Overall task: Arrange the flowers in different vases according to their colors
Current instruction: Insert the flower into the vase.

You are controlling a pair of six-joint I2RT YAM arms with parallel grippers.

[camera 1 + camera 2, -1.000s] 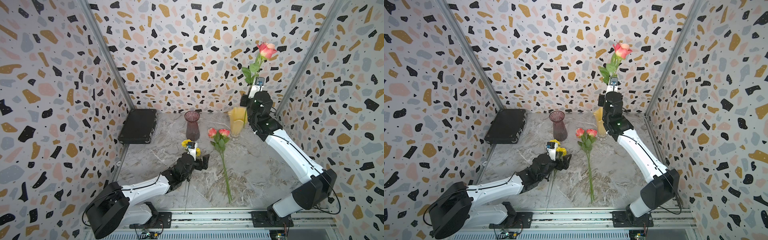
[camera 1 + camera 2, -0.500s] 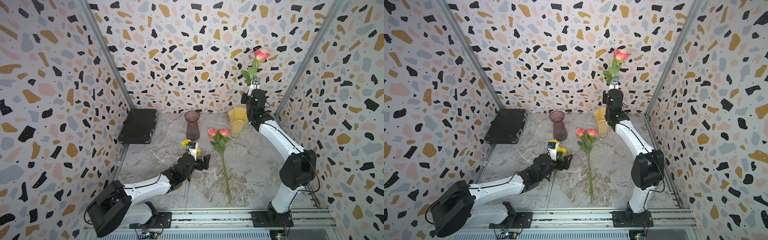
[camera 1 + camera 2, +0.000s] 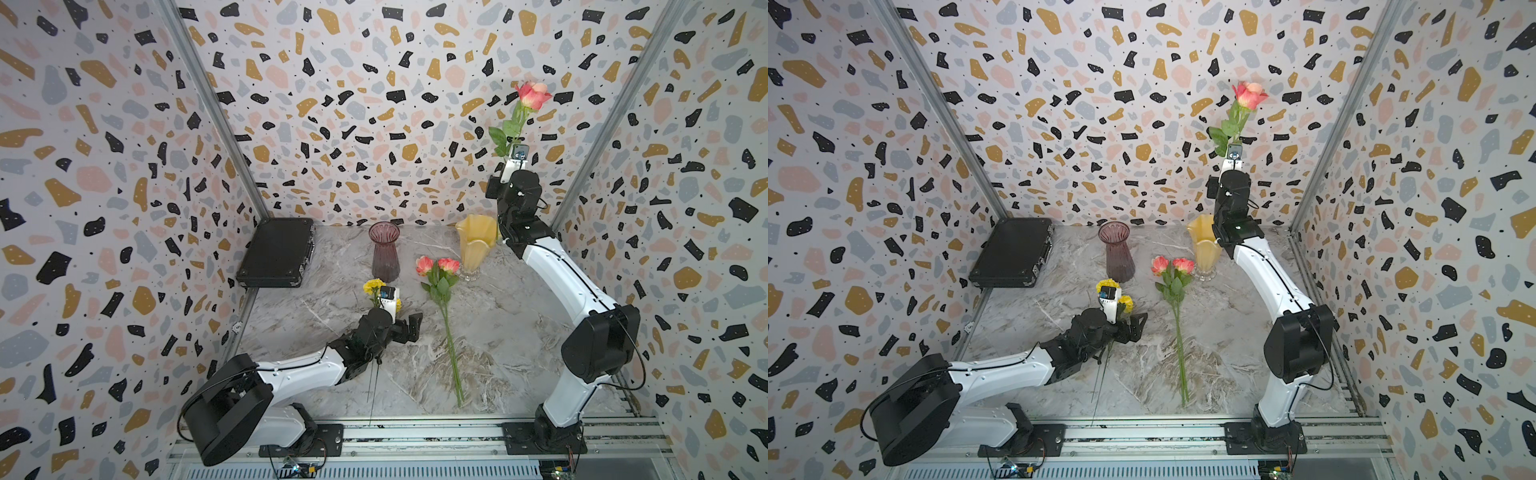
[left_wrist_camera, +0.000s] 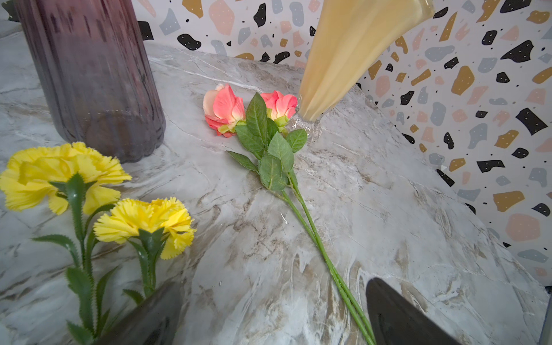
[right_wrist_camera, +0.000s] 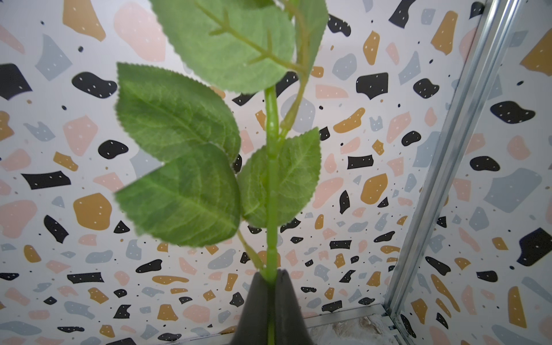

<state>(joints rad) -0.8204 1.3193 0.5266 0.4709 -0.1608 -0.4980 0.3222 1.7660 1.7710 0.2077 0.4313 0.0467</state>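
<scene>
Up near the back wall (image 3: 374, 124), right pincer (image 5: 271, 273) clamped on rose stem (image 5: 272, 185), left pincer (image 4: 273, 283) spread wide

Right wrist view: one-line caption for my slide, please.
Right claw shut on a leafy rose stem, speckled wall behind.

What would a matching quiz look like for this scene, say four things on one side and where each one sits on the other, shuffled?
Things
1. case
2. purple vase
3. yellow vase
4. raised rose

Places
A. upright, close beside the right arm
B. clamped in the right jaws, up in the air
C. lying flat by the left wall
D. upright between the case and the yellow vase

Pairs: 1-C, 2-D, 3-A, 4-B
</scene>
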